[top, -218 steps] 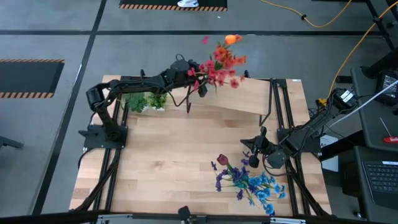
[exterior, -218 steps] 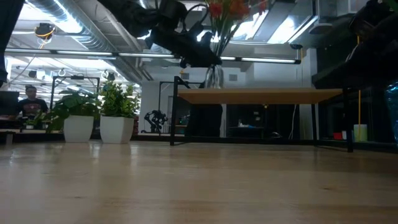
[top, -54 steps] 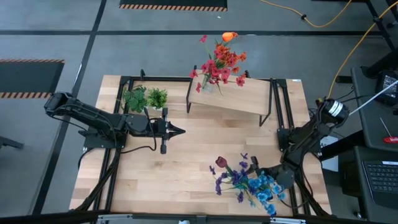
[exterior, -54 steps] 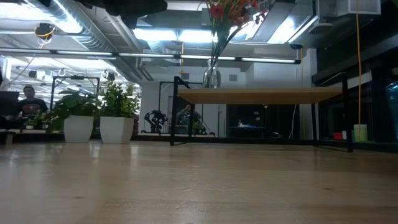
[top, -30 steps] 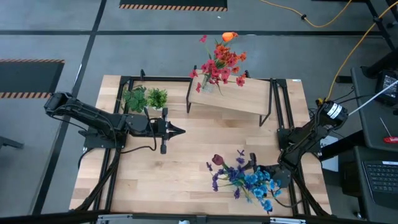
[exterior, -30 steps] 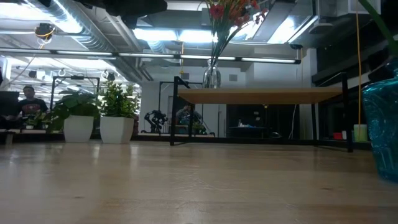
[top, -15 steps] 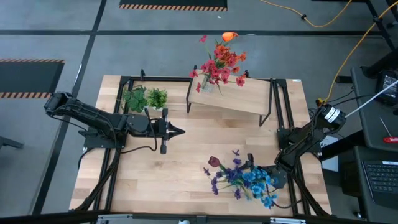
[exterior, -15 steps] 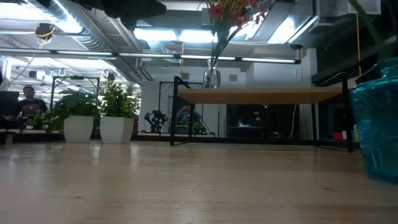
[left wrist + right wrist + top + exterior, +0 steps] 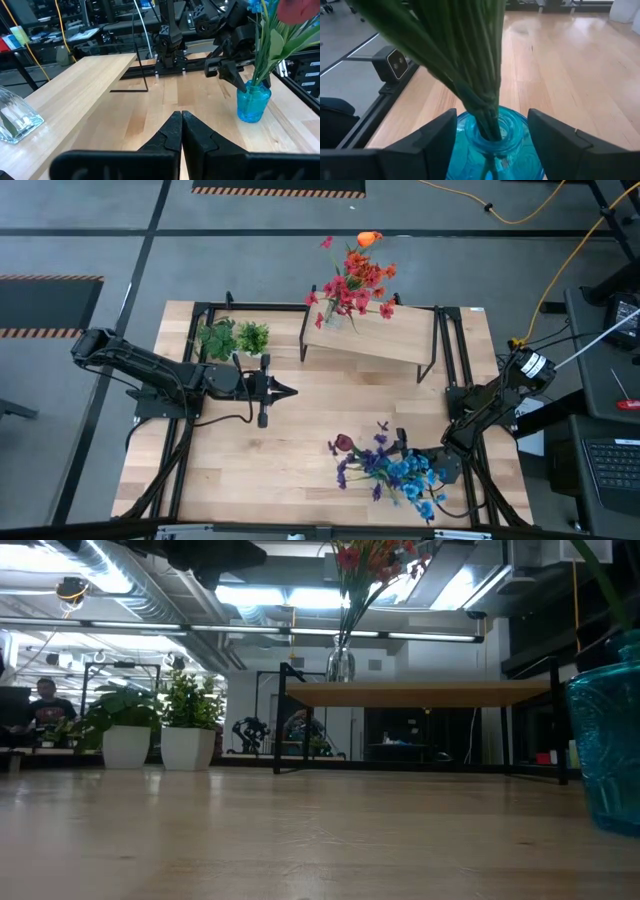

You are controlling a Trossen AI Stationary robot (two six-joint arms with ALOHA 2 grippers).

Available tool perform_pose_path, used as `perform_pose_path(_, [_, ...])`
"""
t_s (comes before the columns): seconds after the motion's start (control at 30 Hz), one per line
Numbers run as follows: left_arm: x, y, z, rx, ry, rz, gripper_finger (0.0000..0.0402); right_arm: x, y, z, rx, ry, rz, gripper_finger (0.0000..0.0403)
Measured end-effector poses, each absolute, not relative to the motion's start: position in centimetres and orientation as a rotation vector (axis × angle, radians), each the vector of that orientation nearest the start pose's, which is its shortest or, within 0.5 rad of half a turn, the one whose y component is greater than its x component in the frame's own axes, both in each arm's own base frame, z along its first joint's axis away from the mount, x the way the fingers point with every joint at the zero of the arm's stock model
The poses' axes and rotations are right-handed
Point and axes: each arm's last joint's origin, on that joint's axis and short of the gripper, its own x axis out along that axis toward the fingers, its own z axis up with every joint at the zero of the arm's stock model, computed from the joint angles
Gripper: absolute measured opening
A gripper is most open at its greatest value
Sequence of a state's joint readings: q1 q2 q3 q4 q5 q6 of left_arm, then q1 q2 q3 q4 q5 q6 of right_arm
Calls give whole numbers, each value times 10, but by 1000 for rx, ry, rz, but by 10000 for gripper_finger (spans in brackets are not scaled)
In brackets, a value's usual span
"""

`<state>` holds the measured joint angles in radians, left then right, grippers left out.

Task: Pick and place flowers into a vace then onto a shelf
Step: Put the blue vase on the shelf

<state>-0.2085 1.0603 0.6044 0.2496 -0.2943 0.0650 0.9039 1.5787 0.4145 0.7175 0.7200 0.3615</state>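
A blue glass vase (image 9: 490, 150) with blue and purple flowers (image 9: 385, 465) on green stems (image 9: 470, 60) stands upright at the table's near right. My right gripper (image 9: 420, 460) is closing on it. A clear vase (image 9: 333, 318) of red and orange flowers (image 9: 352, 285) stands on the shelf (image 9: 385, 345) at the far edge. My left gripper (image 9: 290, 391) hovers shut and empty over the table's middle left, pointing right. My right gripper is closing around the blue vase's neck, with one finger on each opposite side. The fingers (image 9: 227, 70) come from the table's right, slanting slightly down. The vase is upright, base (image 9: 250, 119) at the table top; whether it rests there I cannot tell.
Two small potted plants (image 9: 233, 338) stand at the far left beside the shelf. Black frame rails (image 9: 455, 360) run along both table sides. The wood between the two arms is bare. A person (image 9: 45, 705) sits in the room beyond the table.
My right gripper has pushed the blue vase a short way toward the table's left edge. The vase has stayed upright with its flowers.
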Motion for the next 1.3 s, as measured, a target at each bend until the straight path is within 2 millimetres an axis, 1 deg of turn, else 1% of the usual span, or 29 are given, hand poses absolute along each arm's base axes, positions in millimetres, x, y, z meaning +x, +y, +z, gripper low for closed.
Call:
perform_pose_path(0.37, [227,-40,259,118,211,79,3,173,189,128,40,334,127,187])
perform_pose_path(0.53, [227,-40,259,120,220,78,3,173,189,128,39,335,128,144])
perform_pose_path(0.87, [227,-39,259,120,220,78,2,172,189,131,59,338,141,143])
perform_pose_path(1.0, [227,-39,259,120,220,79,3,171,188,141,100,317,176,143])
perform_pose_path(1.1, [227,-40,259,120,220,78,1,170,187,149,95,297,185,143])
perform_pose_path(1.3, [227,-39,257,124,233,78,5,163,176,166,85,299,165,143])
